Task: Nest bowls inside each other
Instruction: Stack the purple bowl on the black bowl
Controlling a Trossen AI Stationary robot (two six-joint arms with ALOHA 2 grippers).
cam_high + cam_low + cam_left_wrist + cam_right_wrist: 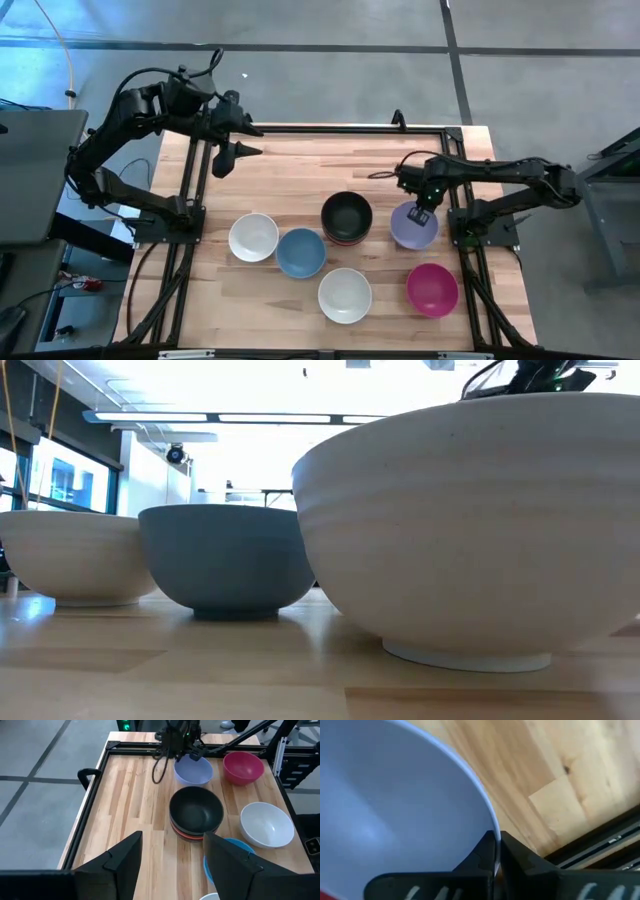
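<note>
High view: right gripper [424, 207] down on rim of lavender bowl [413, 227], near table's right side; probably taking hold for transfer to black stack [347, 217] just beside it, w/ pink-red rims showing under top black bowl. Left gripper [232, 145] parked high over far-left corner, out of the way. Loose bowls: white bowl [253, 237] touching light blue bowl [300, 252], second white bowl [345, 295], magenta bowl [433, 288].

Low view: near white bowl, blue bowl, other white bowl on pale wood; lit ceiling strips, window behind.

Left wrist view: own jaws half open, empty, aimed across butcher-block table [135, 795]; black frame rail along edge, grey floor beyond.

Right wrist view: fingers [485, 852] pressed together, pinching lavender rim between them; wall thin, smooth, so slip likely if lifted tilted.
</note>
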